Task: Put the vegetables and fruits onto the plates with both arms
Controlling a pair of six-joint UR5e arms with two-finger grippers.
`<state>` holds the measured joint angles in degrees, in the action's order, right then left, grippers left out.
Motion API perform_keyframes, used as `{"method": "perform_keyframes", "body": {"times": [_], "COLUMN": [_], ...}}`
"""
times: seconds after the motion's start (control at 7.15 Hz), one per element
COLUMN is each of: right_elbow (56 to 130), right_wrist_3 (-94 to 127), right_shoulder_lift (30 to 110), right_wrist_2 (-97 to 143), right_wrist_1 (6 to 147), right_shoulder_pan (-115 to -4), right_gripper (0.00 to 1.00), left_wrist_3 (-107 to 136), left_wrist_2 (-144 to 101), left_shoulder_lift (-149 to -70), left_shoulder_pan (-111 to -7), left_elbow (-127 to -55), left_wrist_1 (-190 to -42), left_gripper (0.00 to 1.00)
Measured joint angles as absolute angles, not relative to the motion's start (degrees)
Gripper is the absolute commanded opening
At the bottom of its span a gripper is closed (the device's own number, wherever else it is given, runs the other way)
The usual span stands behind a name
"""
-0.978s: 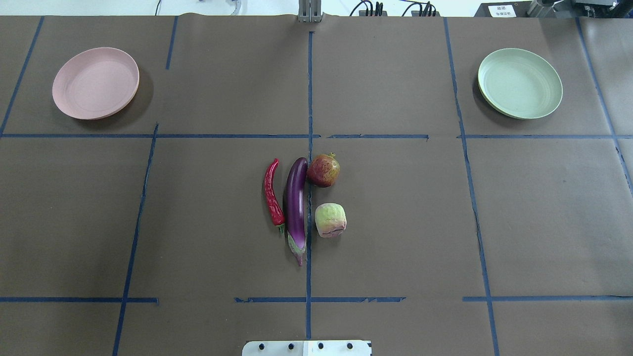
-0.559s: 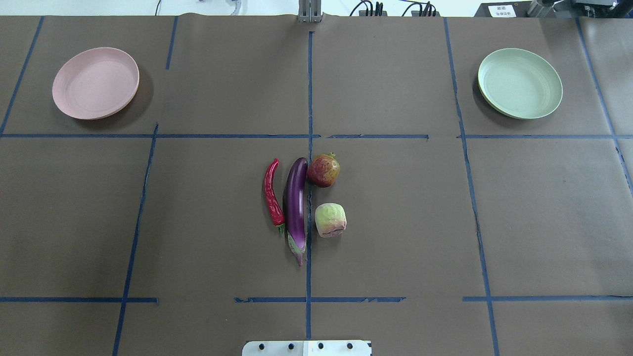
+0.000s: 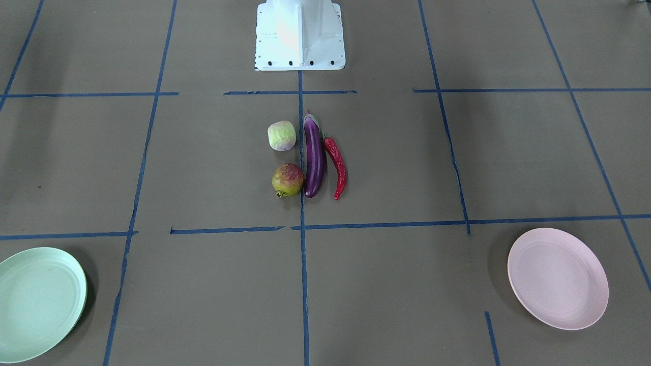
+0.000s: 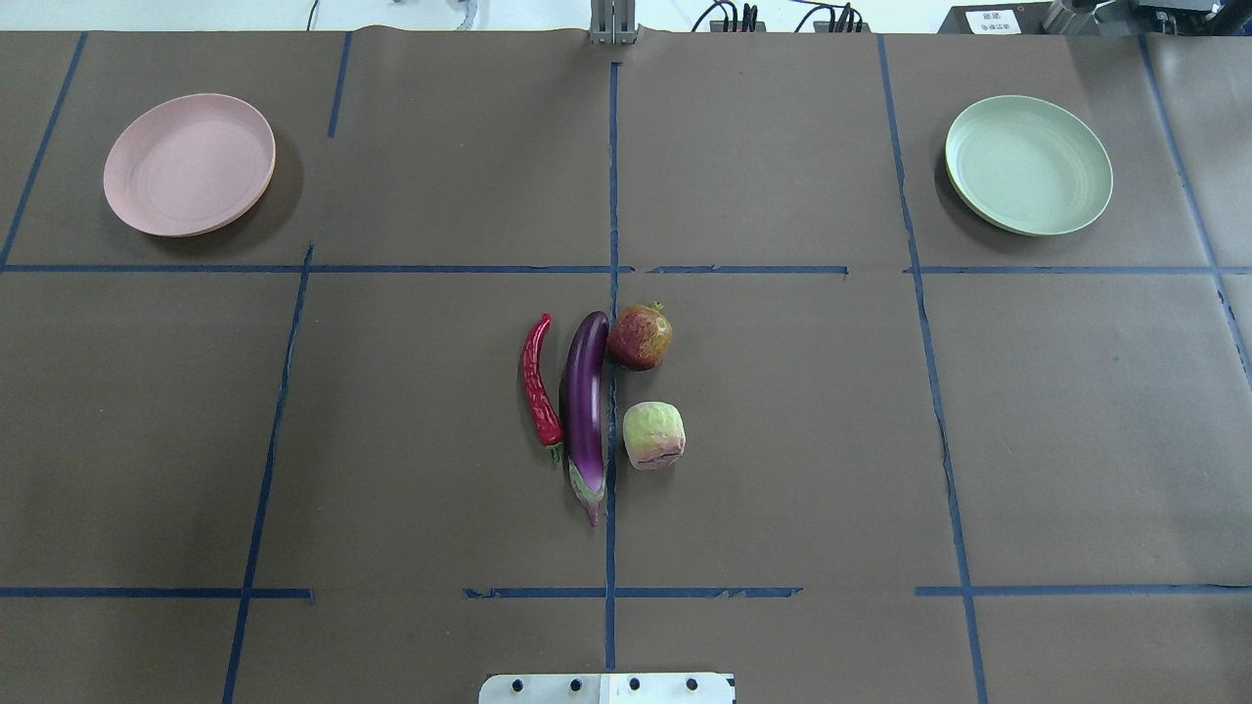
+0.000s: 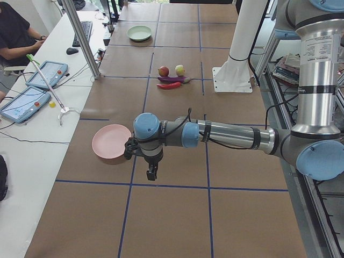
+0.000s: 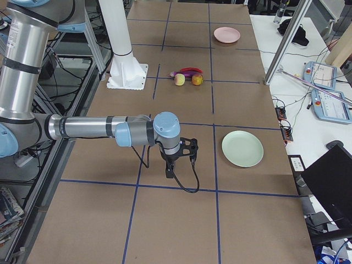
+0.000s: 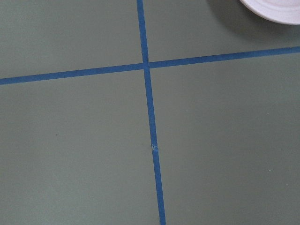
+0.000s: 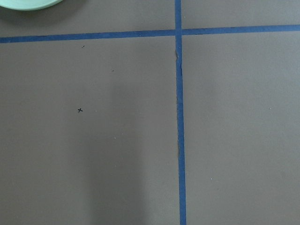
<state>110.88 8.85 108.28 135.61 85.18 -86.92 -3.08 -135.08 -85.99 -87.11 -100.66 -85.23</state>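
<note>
Table (image 4: 391, 440): brown, carries all items. Left arm (image 5: 231, 134): stretched low near pink plate (image 4: 190, 164). Right arm (image 6: 88, 127): likewise near green plate (image 4: 1028, 164). Both plates bare. Eggplant (image 4: 585, 401): table centre, long axis running straight out from base (image 4: 606, 687), stem end nearest it. Chili (image 4: 538, 381): parallel, just beside it on the left-arm side. Red fruit (image 4: 640, 337) and green fruit (image 4: 653, 435): on the right-arm side. Left claw (image 5: 152, 173), right claw (image 6: 170, 171): pointing down, holding no produce, opening cannot be told; produce lies well inward of each.
</note>
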Motion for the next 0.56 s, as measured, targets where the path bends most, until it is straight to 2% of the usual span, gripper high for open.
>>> {"method": "perform_keyframes", "body": {"times": [0.56], "right_elbow": [110.88], "right_wrist_3": [8.99], "right_shoulder_lift": [107.96], "right_wrist_2": [135.72], "right_wrist_1": [84.7], "right_shoulder_pan": [-86.17], "right_gripper": [1.0], "left_wrist_3": [-3.62], "left_wrist_2": [-135.26], "left_shoulder_lift": [-85.93], "left_shoulder_pan": [-87.16], "left_elbow": [-101.56], "left_wrist_1": [-85.53], "left_gripper": [1.0]}}
